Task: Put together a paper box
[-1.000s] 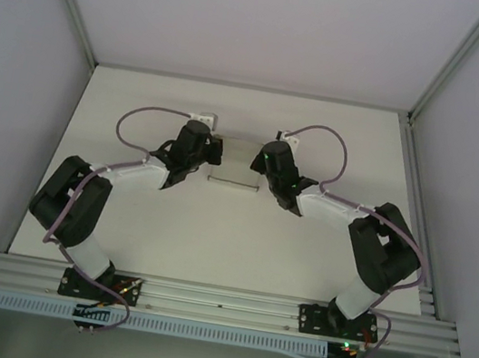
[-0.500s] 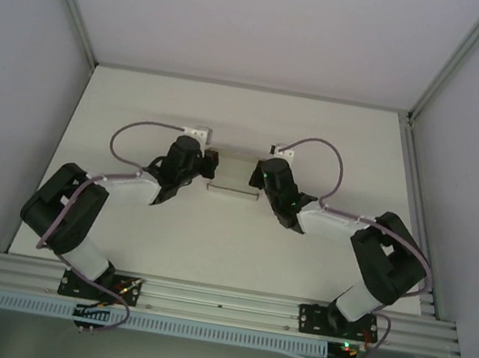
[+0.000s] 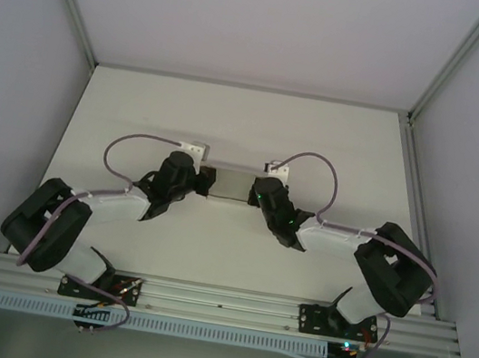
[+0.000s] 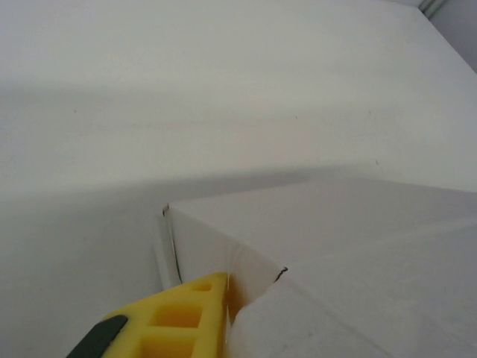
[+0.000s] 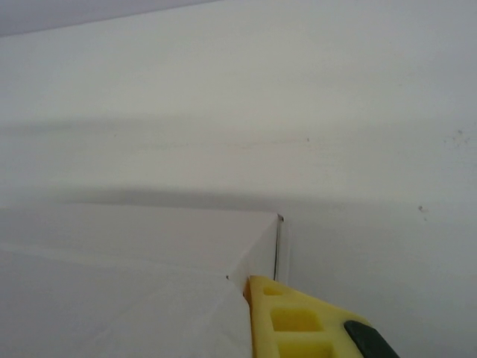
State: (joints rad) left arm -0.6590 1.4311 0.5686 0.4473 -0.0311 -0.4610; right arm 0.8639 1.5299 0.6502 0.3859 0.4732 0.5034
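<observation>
Drawing back since a second ago with left gripper [image 3: 208, 181] and right gripper [image 3: 254, 190], pressing yellow fingers [image 4: 182, 317] against opposite ends of the paper box [image 3: 231, 184] lying mid-table [image 3: 320, 137]; finger spread impossible to tell.

There is one paper box [image 3: 231, 184] and one counter [image 3: 240, 119]. The arms number two: the left arm [image 3: 112, 199] and the right arm [image 3: 340, 237]. Each ends in a single claw, so there are two claws, the left claw [image 3: 206, 182] and the right claw [image 3: 255, 190]. Two purple cables loop over the wrists, the left cable [image 3: 141, 137] and the right cable [image 3: 312, 155]. Two yellow fingers show close up, the left yellow finger [image 4: 186, 317] and the right yellow finger [image 5: 291, 321].
</observation>
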